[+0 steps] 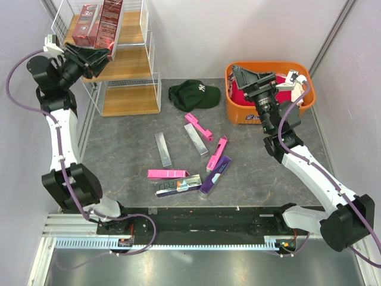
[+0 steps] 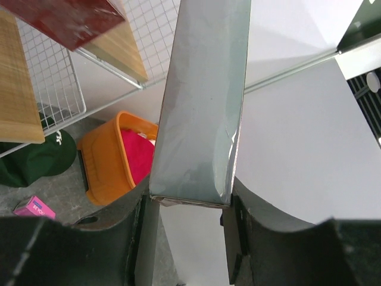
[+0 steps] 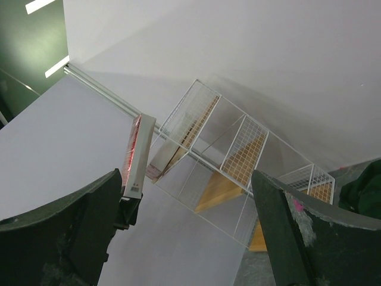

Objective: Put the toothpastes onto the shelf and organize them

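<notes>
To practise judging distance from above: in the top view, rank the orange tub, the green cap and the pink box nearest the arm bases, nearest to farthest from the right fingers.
1. The orange tub, far right; the right fingers hang over it.
2. The green cap, left of the tub.
3. The pink box, lower centre of the view.

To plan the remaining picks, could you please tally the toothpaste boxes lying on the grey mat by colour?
Pink boxes: 3
Silver-grey boxes: 2
Purple box: 1
Holographic box: 1
Total: 7
</notes>
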Motion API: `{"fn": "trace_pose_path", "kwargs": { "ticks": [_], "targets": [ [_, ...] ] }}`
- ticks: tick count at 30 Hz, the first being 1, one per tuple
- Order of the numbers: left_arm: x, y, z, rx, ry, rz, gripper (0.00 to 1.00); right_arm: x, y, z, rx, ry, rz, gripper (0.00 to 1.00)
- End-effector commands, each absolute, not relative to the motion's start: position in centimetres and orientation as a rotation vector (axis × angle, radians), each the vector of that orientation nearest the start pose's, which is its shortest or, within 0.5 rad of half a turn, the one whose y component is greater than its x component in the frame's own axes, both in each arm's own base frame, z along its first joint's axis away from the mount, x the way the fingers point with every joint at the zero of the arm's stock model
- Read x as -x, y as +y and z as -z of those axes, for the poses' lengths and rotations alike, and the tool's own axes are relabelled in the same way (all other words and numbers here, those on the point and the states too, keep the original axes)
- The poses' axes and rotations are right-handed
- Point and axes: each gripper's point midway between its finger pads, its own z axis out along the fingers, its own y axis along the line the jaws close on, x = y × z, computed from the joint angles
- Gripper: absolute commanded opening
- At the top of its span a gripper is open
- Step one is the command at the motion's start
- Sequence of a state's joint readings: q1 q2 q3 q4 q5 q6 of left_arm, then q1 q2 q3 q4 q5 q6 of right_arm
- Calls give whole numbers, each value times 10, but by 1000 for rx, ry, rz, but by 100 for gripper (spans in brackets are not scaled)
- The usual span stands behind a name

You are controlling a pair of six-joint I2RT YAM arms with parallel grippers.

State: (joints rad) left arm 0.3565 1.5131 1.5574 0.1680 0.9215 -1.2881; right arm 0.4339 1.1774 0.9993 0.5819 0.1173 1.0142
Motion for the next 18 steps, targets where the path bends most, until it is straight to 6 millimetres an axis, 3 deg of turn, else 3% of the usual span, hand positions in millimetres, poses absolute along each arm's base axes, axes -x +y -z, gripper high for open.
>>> {"fn": "trace_pose_path", "kwargs": {
  "ticks": [1, 4, 5, 6, 8, 18],
  "targets": [
    [-442, -17, -492, 430, 1506, 1375, 4, -369, 185, -450, -457, 1162, -1188, 98],
    [-457, -25, -494, 429, 1522, 1397, 4, -371, 183, -449, -461, 1164, -1181, 98],
    [-457, -32, -503, 396, 1515, 1401, 4, -371, 184, -447, -462, 1170, -1181, 98],
    [-468, -32, -494, 420, 1539, 1408, 4, -372, 184, -447, -464, 1169, -1181, 98],
    [-473, -41, -500, 398, 1545, 1406, 4, -373, 183, -446, -467, 1172, -1174, 98],
    [-499, -25, -480, 573, 1522, 1360, 3, -375, 180, -444, -470, 1176, -1159, 98]
  ]
}}
